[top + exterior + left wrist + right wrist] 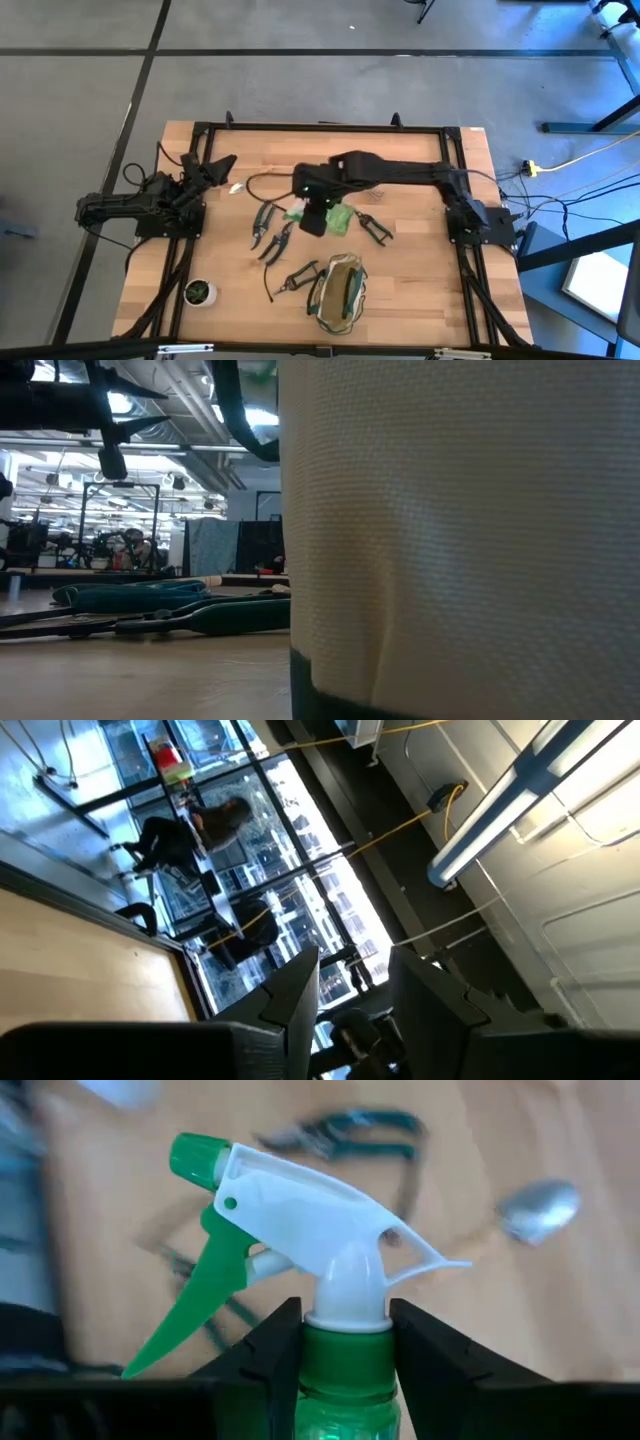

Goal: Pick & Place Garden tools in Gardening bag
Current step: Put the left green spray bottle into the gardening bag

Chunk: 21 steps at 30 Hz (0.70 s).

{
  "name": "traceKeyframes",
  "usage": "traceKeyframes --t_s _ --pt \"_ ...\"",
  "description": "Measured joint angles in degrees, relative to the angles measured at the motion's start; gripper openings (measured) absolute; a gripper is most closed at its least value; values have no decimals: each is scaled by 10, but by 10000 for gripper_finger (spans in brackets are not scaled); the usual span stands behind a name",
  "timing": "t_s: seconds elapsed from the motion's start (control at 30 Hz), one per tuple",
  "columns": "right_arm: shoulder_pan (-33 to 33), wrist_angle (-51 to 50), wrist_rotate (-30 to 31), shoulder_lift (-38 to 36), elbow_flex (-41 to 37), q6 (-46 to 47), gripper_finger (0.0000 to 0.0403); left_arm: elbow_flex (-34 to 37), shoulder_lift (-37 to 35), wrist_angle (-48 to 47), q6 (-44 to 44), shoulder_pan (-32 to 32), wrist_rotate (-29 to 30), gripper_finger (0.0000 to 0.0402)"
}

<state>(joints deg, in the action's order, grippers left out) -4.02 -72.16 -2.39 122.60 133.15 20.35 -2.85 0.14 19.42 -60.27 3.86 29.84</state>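
My right gripper (347,1350) is shut on the green spray bottle (330,1270), which has a white trigger head, above the table's middle (315,218). Several dark-handled pruning shears (262,222) (375,228) (297,278) lie flat on the table around it. The olive and khaki gardening bag (340,290) stands near the front edge, and its khaki wall (460,530) fills the right part of the low view. My left gripper (360,1000) waits at the table's left (215,165), raised, open and holding nothing. My right gripper pinches the spray bottle's green collar (345,1352), just under the white head, between its two fingers (280,1345). The fingers slant down from the table's right side. The trigger head sticks out past the fingertips, and the bottle hangs clear of the table.
A small potted plant (200,292) stands at the front left. A metal trowel blade (540,1208) lies on the wood beyond the bottle. Teal-handled shears (190,615) lie just left of the bag in the low view. Bare wood shows at the far right.
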Motion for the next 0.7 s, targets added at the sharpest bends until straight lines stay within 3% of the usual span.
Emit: traceKeyframes --t_s 0.17,0.3,0.43,0.7 --pt "-33 87 -20 -50 -6 43 137 0 0 0 -33 0 -15 118" --pt "-87 151 37 -79 -6 44 130 -1 0 4 -46 -1 -33 118" --pt "-162 169 147 -97 -6 67 128 -1 1 18 -47 -4 -50 118" --pt "-313 187 437 -92 -39 190 127 -1 3 38 -46 -42 -53 118"
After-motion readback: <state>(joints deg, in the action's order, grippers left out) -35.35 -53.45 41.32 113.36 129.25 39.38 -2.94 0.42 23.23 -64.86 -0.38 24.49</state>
